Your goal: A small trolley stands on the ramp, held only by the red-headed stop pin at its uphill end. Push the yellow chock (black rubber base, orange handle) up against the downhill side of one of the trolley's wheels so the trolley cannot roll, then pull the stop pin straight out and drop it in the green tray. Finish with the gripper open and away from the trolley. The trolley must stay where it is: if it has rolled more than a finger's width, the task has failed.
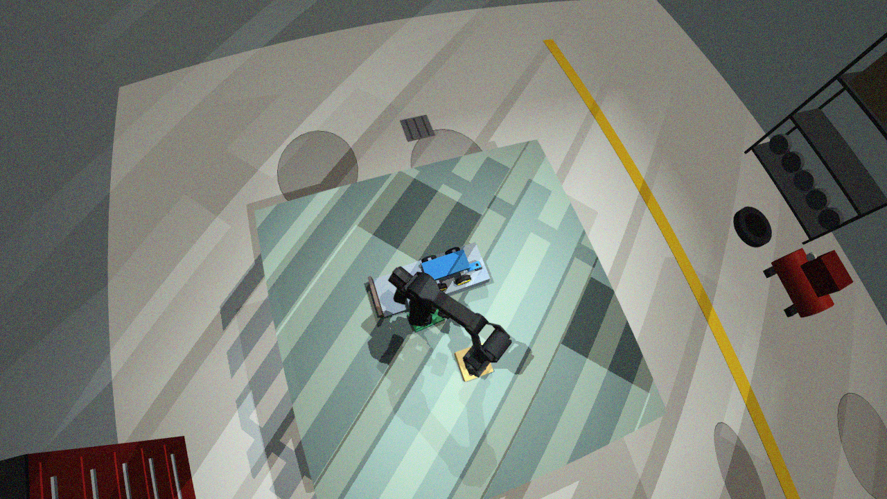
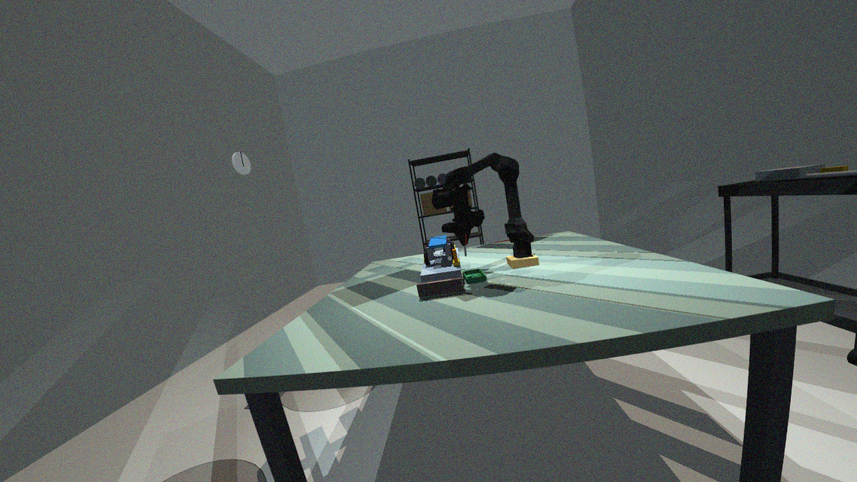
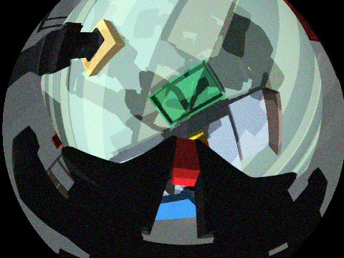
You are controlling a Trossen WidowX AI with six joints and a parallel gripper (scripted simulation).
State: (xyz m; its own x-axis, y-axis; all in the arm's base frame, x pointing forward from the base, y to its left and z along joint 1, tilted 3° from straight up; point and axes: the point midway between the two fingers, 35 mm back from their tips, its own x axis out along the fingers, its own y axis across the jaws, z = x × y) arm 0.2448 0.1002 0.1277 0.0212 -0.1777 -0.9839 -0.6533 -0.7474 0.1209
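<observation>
My gripper (image 3: 185,142) (image 2: 464,235) (image 1: 423,312) is shut on the red-headed stop pin (image 3: 186,168) (image 2: 466,242) and holds it in the air above the table, next to the ramp (image 1: 479,255) (image 2: 440,280) (image 3: 246,122). The green tray (image 3: 188,92) (image 2: 474,275) (image 1: 437,320) lies beside the ramp, just ahead of and below my fingers; in the overhead view my arm hides most of it. The blue trolley (image 1: 443,265) (image 2: 438,246) (image 3: 174,209) stands on the ramp. A bit of the yellow chock (image 3: 197,136) (image 2: 455,258) shows by the trolley's wheel.
The arm's tan base pad (image 1: 474,367) (image 2: 521,260) (image 3: 102,48) stands on the green striped table (image 2: 539,311). A brown end stop (image 1: 373,297) closes the ramp's low end. A shelf rack (image 2: 440,179) stands behind the table.
</observation>
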